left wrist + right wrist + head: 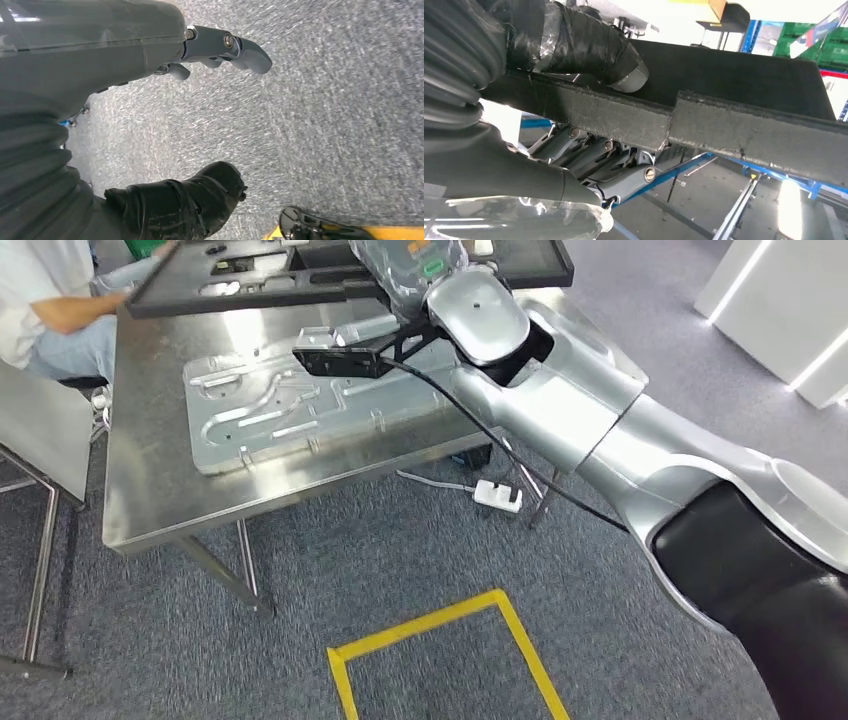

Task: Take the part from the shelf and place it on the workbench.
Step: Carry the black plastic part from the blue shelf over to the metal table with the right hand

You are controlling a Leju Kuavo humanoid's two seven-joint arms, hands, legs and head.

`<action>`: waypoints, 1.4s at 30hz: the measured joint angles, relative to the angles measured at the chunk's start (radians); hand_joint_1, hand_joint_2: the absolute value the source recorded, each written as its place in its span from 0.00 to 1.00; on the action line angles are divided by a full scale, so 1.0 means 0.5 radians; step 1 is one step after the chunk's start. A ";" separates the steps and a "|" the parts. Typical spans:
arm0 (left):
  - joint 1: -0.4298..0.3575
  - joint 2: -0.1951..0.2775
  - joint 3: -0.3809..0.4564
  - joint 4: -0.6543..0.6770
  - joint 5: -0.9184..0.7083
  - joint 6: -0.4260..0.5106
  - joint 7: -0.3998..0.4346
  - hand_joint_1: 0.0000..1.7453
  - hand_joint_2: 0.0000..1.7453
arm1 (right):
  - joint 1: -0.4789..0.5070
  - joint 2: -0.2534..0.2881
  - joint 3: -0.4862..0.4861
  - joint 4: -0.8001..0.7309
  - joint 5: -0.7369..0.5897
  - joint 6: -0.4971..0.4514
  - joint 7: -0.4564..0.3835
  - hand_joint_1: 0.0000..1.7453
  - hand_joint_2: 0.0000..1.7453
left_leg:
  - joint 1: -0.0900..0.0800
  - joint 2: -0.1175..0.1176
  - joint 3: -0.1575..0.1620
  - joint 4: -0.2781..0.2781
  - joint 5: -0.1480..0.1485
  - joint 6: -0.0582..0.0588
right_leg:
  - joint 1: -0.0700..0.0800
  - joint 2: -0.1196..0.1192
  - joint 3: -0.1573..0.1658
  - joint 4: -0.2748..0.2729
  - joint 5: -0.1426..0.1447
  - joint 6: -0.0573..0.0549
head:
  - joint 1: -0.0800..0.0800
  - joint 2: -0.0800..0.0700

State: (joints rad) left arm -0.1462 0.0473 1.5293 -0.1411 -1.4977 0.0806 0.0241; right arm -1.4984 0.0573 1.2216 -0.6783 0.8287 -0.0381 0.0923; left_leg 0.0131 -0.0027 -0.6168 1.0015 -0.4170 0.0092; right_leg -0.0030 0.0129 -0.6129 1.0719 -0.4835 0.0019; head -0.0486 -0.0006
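Fingers above, thumb beneath: my right hand [589,115] clamps the black part's [734,95] edge, keeping it tilted over the workbench [150,500]; left hand [220,50] hangs empty, fingers loosely apart

The black part [330,270] hangs above a silver steel workbench [150,490] bearing a silver embossed plate [280,410], over grey speckled carpet [400,560] marked with yellow tape [440,625].

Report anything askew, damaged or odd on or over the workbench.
The black part is not set down: the right hand grips its edge and holds it tilted above the workbench. A white power strip lies loose on the carpet beneath. No visible damage.
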 joint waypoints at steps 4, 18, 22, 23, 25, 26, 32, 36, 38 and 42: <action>-0.005 0.000 0.000 0.000 -0.001 0.004 -0.002 0.00 1.00 | 0.011 -0.008 -0.004 0.001 0.001 0.001 -0.004 1.00 1.00 | 0.001 0.001 0.031 -0.001 -0.028 0.030 | -0.004 -0.005 -0.276 0.479 -0.149 0.013 | 0.009 0.000; -0.007 0.001 -0.001 0.000 -0.006 0.004 -0.002 0.00 1.00 | 0.051 -0.013 -0.005 0.013 0.008 0.005 -0.018 1.00 1.00 | 0.004 -0.004 -0.130 0.423 -0.281 -0.080 | -0.017 0.005 -0.055 -0.075 0.132 -0.065 | -0.007 0.000; -0.004 -0.001 -0.001 0.000 -0.006 0.004 0.005 0.00 1.00 | 0.104 -0.013 -0.005 0.019 0.008 0.004 -0.024 1.00 1.00 | 0.005 -0.004 -0.183 0.382 -0.109 -0.074 | -0.013 0.007 0.000 -0.073 0.092 -0.066 | -0.006 0.000; -0.004 0.000 -0.001 0.000 -0.006 0.004 0.005 0.00 1.00 | 0.110 -0.013 -0.005 0.021 0.008 0.004 -0.024 1.00 1.00 | 0.003 -0.004 -0.138 0.261 -0.040 -0.066 | -0.013 0.007 0.014 -0.074 0.081 -0.063 | -0.005 0.000; -0.006 0.001 -0.001 0.000 -0.005 0.004 0.005 0.00 1.00 | 0.109 -0.013 -0.005 0.024 0.011 0.003 -0.024 1.00 1.00 | -0.012 -0.005 -0.061 0.082 0.020 -0.045 | -0.009 0.008 0.023 -0.076 0.070 -0.051 | -0.005 0.000; -0.008 0.002 -0.001 0.000 -0.004 0.004 0.005 0.00 1.00 | 0.111 -0.013 -0.005 0.025 0.013 0.002 -0.025 1.00 1.00 | -0.019 -0.005 -0.046 0.052 0.008 -0.036 | -0.008 0.008 0.021 -0.079 0.068 -0.044 | -0.005 0.000; -0.008 0.002 0.000 0.000 -0.004 0.000 0.005 0.00 1.00 | 0.143 -0.012 -0.005 0.034 0.023 0.001 -0.040 1.00 1.00 | -0.001 0.001 0.016 -0.013 -0.009 0.021 | 0.002 -0.005 -0.106 0.176 -0.064 0.001 | 0.004 0.000; -0.011 0.001 -0.001 0.000 -0.004 -0.005 0.004 0.00 1.00 | 0.183 -0.012 -0.005 0.041 0.026 0.003 -0.046 1.00 1.00 | 0.001 -0.003 0.048 -0.003 -0.044 0.029 | -0.007 -0.007 -0.313 0.463 -0.076 0.008 | 0.006 0.000; -0.008 -0.001 -0.001 0.000 -0.004 -0.008 0.004 0.00 1.00 | 0.195 -0.012 -0.005 0.046 0.028 0.004 -0.050 1.00 1.00 | 0.003 -0.010 0.070 0.013 -0.073 0.019 | -0.012 -0.011 -0.232 0.227 0.085 0.001 | 0.007 0.000; -0.011 -0.001 0.000 0.000 -0.005 -0.008 0.006 0.00 1.00 | 0.206 -0.003 -0.005 0.053 0.039 0.002 -0.063 1.00 1.00 | -0.008 -0.017 0.072 0.045 -0.119 -0.022 | -0.003 -0.007 -0.103 -0.043 0.158 -0.017 | 0.006 0.000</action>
State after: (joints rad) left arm -0.1517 0.0468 1.5293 -0.1411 -1.5003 0.0767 0.0270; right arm -1.3952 0.0557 1.2192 -0.6517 0.8480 -0.0369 0.0608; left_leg 0.0090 -0.0110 -0.5809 1.0240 -0.4764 -0.0016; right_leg -0.0047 0.0096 -0.6642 1.0503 -0.4047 -0.0067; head -0.0458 -0.0006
